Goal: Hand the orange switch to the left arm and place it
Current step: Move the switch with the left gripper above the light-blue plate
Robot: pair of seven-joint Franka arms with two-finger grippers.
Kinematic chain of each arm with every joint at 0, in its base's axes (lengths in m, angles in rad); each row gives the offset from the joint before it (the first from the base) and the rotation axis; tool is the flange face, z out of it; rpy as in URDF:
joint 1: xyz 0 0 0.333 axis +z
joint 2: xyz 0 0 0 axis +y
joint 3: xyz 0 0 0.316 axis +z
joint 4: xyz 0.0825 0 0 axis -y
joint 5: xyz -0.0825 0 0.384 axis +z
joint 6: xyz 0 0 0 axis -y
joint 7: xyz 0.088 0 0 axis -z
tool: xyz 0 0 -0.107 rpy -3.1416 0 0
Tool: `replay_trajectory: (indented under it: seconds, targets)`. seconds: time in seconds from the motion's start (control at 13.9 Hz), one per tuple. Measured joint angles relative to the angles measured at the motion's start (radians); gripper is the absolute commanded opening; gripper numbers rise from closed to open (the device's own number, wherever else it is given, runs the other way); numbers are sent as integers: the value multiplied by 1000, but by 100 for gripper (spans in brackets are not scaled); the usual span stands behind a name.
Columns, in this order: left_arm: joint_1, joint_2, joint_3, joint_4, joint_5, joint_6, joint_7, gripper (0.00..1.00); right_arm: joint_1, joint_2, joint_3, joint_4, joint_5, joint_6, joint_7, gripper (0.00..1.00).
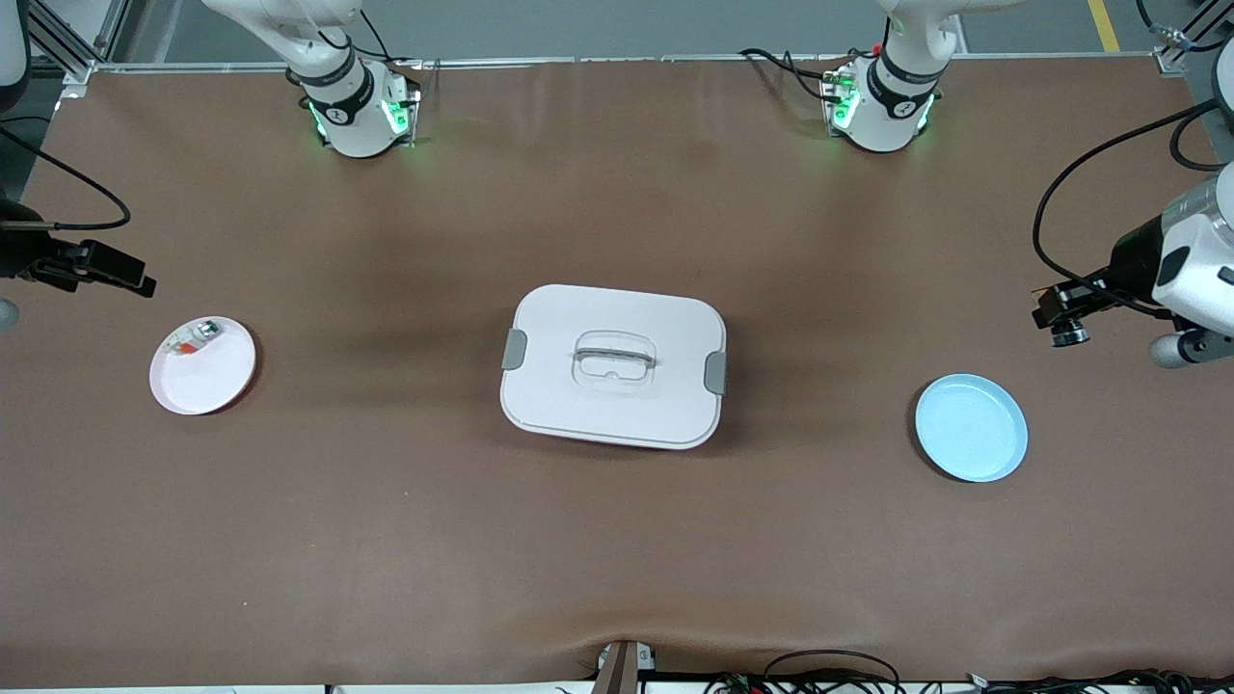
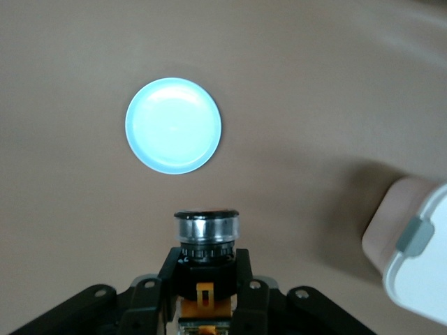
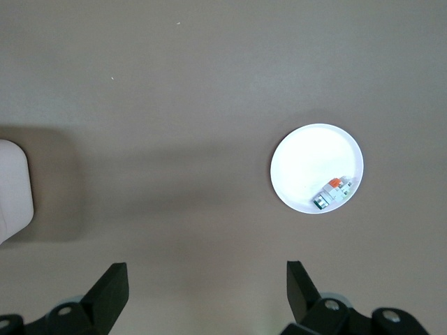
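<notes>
While my left gripper [image 2: 206,289] hangs in the air at the left arm's end of the table, its fingers are clamped on the orange switch [image 2: 206,241] — a small cylinder with a black body, a ribbed silver collar and an orange tab showing lower down between the jaws. Its long axis points straight out from the fingertips, and its round face is turned away from the wrist camera.

What the next move depends on, as I judge it: the pale blue plate [image 1: 972,427] lies on the brown table [image 1: 617,559] ahead of the switch's nose and below it, close by, so the left arm is the nearer one. The plate is round, smooth, shallow-rimmed and bare.

The box [image 1: 613,366] sits at the table's middle, well apart from the blue plate — white glossy plastic, rounded corners, grey latches, recessed handle.

My right gripper [image 3: 206,289] waits with fingers spread and empty, over the right arm's end, near a white plate [image 1: 217,386] holding a small silver-and-orange part [image 1: 193,340].
</notes>
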State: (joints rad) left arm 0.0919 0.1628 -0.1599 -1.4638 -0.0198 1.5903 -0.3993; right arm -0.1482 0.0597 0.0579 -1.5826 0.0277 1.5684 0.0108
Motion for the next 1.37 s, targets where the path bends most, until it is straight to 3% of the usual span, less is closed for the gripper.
replay_trajectory:
  seconds: [0.36, 0.79, 1.37]
  targets:
    - [5, 20, 0, -5, 1, 1, -353, 0, -5, 0, -8, 1, 0, 4, 3, 100]
    - [40, 56, 1, -6, 70, 7, -491, 0, -5, -14, -3, 15, 8, 7, 4, 100]
    - [47, 141, -1, -45, 164, 156, -798, 0, -5, -51, -2, 14, 8, -5, 4, 100]
